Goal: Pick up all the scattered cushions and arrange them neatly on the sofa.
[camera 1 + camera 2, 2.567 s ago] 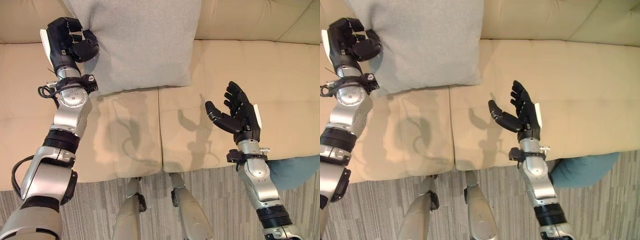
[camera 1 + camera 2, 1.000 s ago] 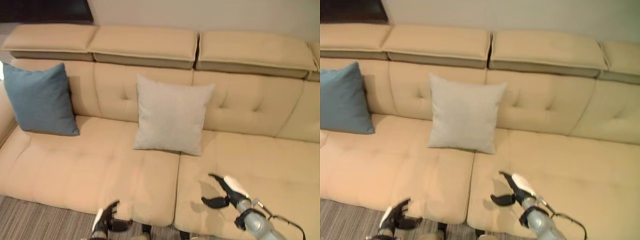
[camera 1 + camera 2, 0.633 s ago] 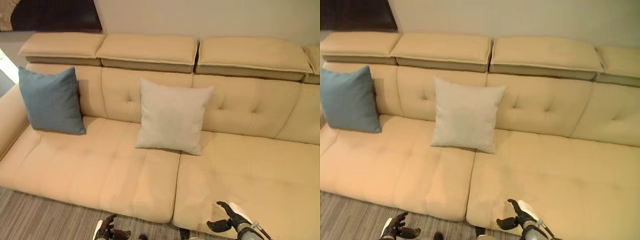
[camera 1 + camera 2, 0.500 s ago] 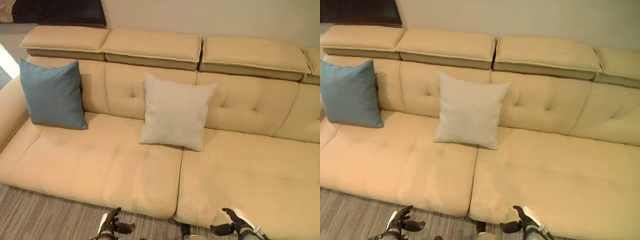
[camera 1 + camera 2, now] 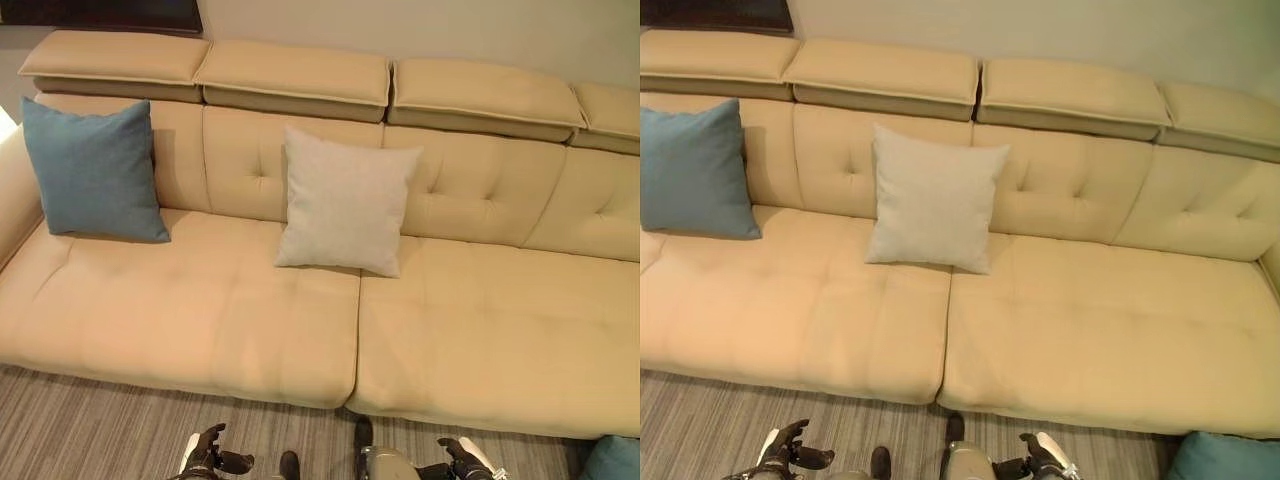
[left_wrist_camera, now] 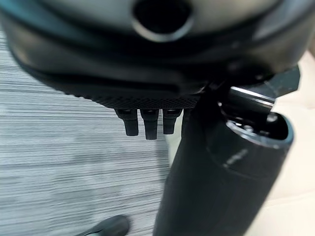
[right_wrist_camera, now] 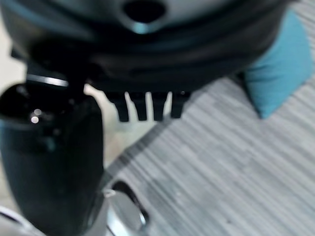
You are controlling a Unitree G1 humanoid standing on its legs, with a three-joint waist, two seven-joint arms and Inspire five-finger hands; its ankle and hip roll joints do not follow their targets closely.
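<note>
A teal cushion [image 5: 1225, 455] lay on the striped carpet [image 5: 80, 425] by the beige sofa's [image 5: 480, 330] right front corner. A blue cushion [image 5: 92, 170] and a grey cushion [image 5: 345, 200] leaned upright against the backrest. Left hand [image 5: 208, 459] and right hand [image 5: 462, 461] hung low, fingers loosely spread, holding nothing.

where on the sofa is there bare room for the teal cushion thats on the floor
The right seat, from the grey cushion to the sofa's right end, is bare. The patch between the blue cushion and the grey one is narrower. The teal cushion lies on the floor.
</note>
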